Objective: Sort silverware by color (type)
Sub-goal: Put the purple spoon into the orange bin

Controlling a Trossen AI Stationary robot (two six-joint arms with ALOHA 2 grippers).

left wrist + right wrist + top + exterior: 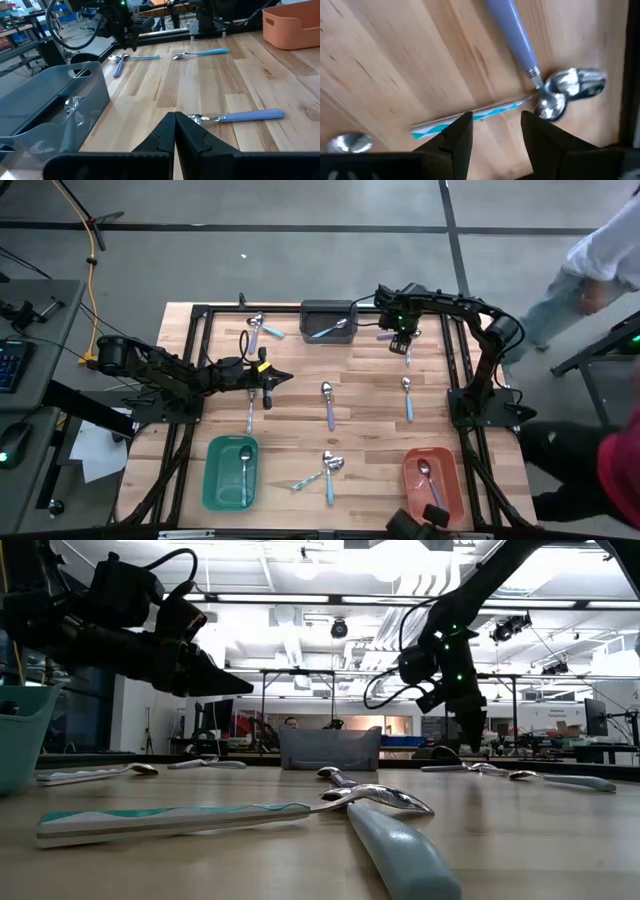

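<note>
Several small spoons lie flat on the wooden table. My right gripper (405, 340) (495, 127) is open and points down near the far right edge, just above two spoons. One has a teal-and-white striped handle (475, 115), the other a purple handle (512, 30), and their bowls (565, 90) touch. The striped handle runs across the gap between the fingers, with no contact showing. My left gripper (275, 377) (175, 127) is shut and empty, held above the table's left-middle. A purple-handled spoon (240, 116) (328, 405) lies beyond its tips.
A grey bin (328, 320) at the far edge holds a light-blue spoon. A green bin (215, 480) and an orange bin (445, 465) at the near edge each hold a spoon. More spoons lie scattered (262, 328) (407, 398) (325, 473) (250, 410). People stand beyond the table's right side.
</note>
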